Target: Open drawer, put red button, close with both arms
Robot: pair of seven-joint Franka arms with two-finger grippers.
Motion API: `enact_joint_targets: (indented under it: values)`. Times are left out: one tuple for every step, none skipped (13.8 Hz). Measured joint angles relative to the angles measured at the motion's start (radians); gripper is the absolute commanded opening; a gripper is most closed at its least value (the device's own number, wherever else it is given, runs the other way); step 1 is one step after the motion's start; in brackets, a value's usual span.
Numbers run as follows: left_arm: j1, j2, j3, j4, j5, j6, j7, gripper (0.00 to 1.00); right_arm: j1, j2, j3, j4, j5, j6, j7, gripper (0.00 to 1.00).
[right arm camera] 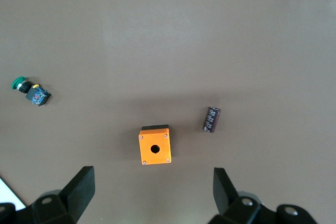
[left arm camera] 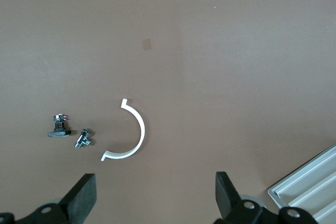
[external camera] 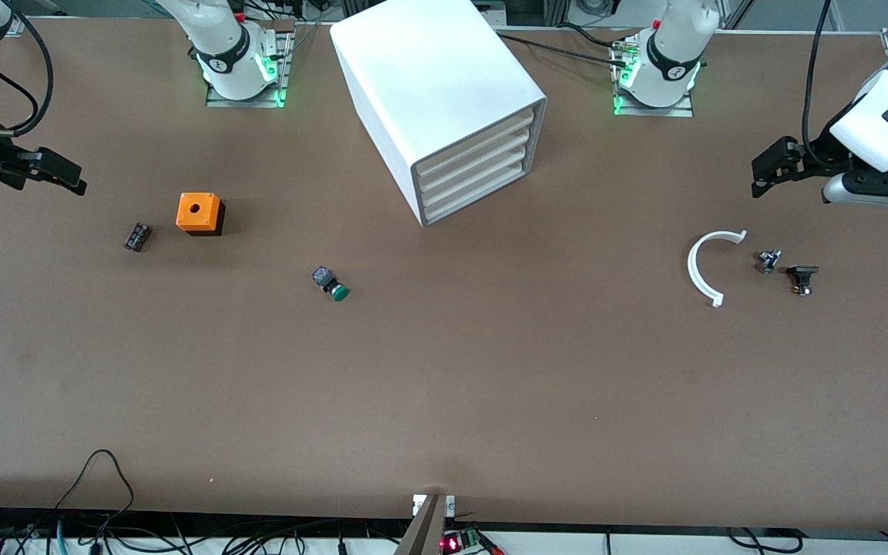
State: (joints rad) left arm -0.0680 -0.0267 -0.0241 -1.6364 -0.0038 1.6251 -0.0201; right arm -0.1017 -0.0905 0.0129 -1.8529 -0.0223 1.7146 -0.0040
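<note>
The white cabinet (external camera: 428,85) stands at the table's middle, between the two arm bases. Its four drawers (external camera: 475,173) are all shut, with cream front strips flush; a corner of them shows in the left wrist view (left arm camera: 310,190). The red button is out of view in every frame. My left gripper (external camera: 769,166) hangs open and empty over the left arm's end of the table; its fingers (left arm camera: 84,195) stand wide apart. My right gripper (external camera: 58,173) hangs open and empty over the right arm's end; its fingers (right arm camera: 81,184) are also wide apart.
A green-capped button (external camera: 332,283) (right arm camera: 29,92) lies in front of the cabinet. An orange cube with a hole (external camera: 199,213) (right arm camera: 155,145) and a small dark cylinder (external camera: 137,237) (right arm camera: 212,119) lie toward the right arm's end. A white curved strip (external camera: 702,270) (left arm camera: 134,135), a small metal part (external camera: 768,260) and a black part (external camera: 802,277) lie toward the left arm's end.
</note>
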Motion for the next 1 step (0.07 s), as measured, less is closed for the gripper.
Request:
enact_joint_targets:
  values:
    - [0.000, 0.000, 0.000, 0.000, 0.000, 0.000, 0.000, 1.00, 0.000, -0.005, 0.000, -0.005, 0.000, 0.000, 0.000, 1.00]
